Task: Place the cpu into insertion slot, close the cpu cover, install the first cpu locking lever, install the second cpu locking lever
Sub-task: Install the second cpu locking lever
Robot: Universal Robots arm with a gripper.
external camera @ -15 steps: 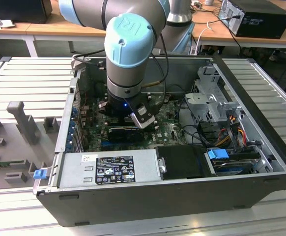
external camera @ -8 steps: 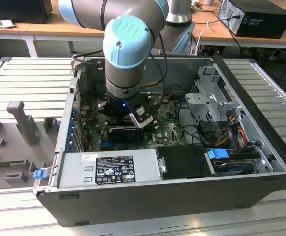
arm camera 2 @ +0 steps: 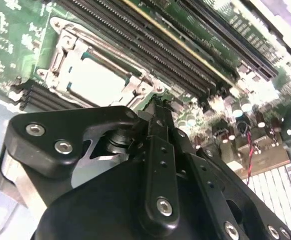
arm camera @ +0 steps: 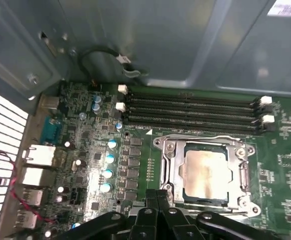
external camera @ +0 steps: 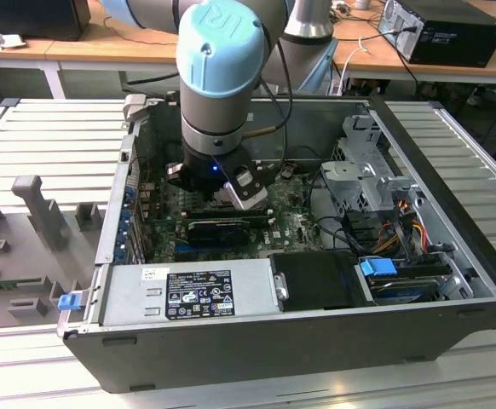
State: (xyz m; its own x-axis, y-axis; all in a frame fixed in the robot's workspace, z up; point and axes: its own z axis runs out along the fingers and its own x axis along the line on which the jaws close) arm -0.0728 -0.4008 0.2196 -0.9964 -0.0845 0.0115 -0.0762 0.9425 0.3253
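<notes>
first wrist view: cpu (arm camera: 204, 172) under closed cpu cover (arm camera: 171, 167), just beside the shut, empty gripper (arm camera: 157, 196)

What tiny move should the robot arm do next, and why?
Probably a small press down at the near edge of the cpu cover, to start locking it. The cpu already lies in the insertion slot, the cover lies flat over it, and the gripper sits right at that edge.
</notes>
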